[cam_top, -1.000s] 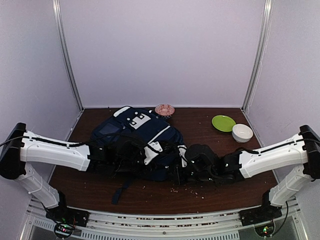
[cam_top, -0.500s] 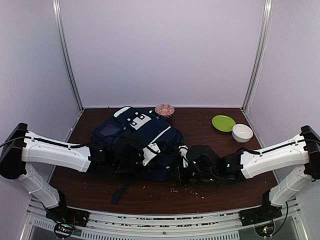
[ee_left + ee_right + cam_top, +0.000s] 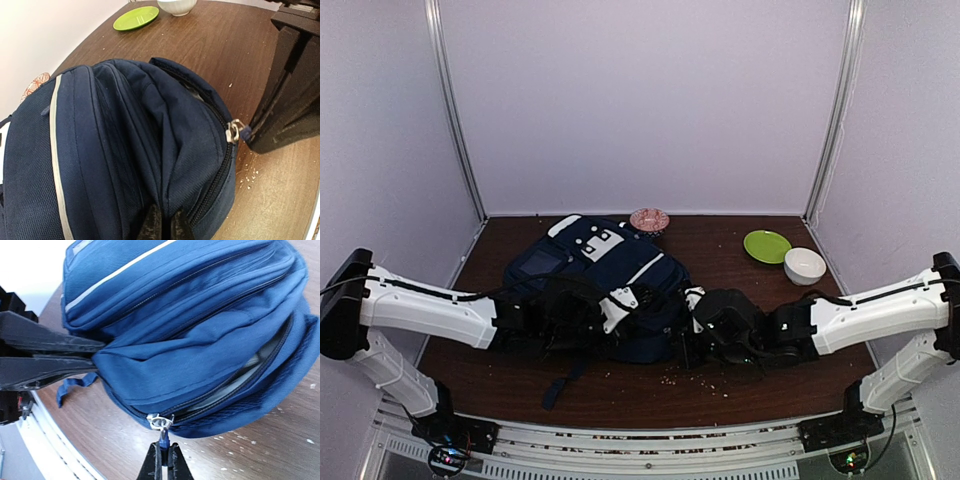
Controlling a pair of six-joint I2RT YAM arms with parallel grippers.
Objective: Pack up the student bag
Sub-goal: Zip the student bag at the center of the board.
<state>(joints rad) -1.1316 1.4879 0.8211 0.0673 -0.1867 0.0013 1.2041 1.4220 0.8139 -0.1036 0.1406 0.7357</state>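
Fingers on right (image 3: 152, 467) pinch student bag's (image 3: 190, 315) zipper pull (image 3: 162, 436).

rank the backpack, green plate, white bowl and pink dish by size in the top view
1. student bag, by far
2. green plate and white bowl, too alike to rank
3. pink dish, though it sits farthest back

place: robot lab booth | cues: blank white walls (image 3: 650, 100); aluminium frame posts (image 3: 455, 110); metal base rail (image 3: 640, 440)
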